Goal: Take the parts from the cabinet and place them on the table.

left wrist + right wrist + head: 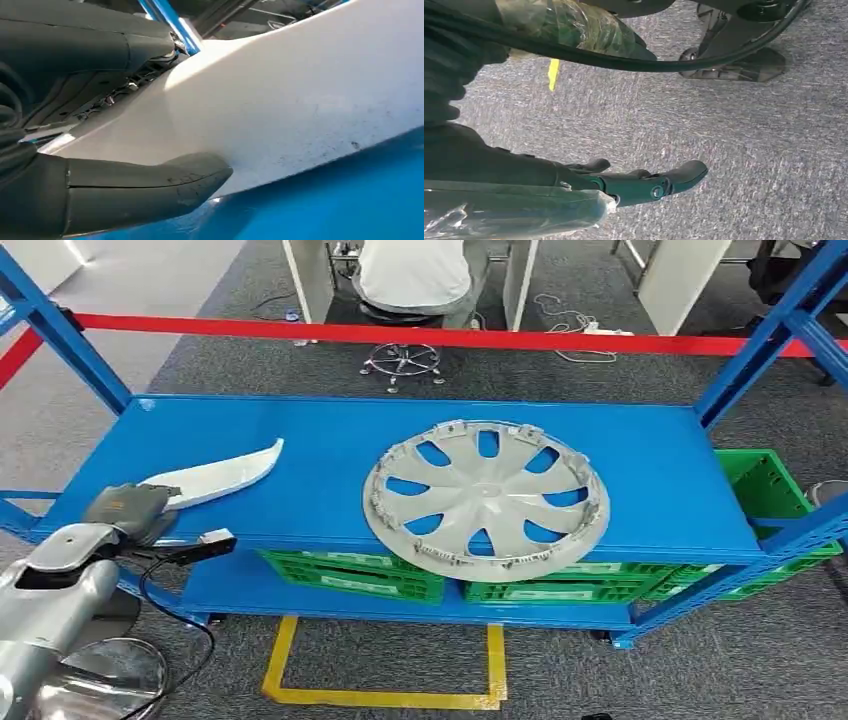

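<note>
Two parts on shelf — left hand (128, 510) grips white trim (225, 475).

A blue shelf (300, 430) spans the middle of the frame, carrying a white curved panel (225, 475) at left and a grey wheel cover (487, 497) at centre-right.

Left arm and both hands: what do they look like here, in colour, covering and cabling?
The left arm is silver metal with a black cable looped beside it. The left hand is grey with an orange mark on its back; its thumb is thick and dark grey. The right hand has dark fingers, with clear plastic wrap behind it.
</note>
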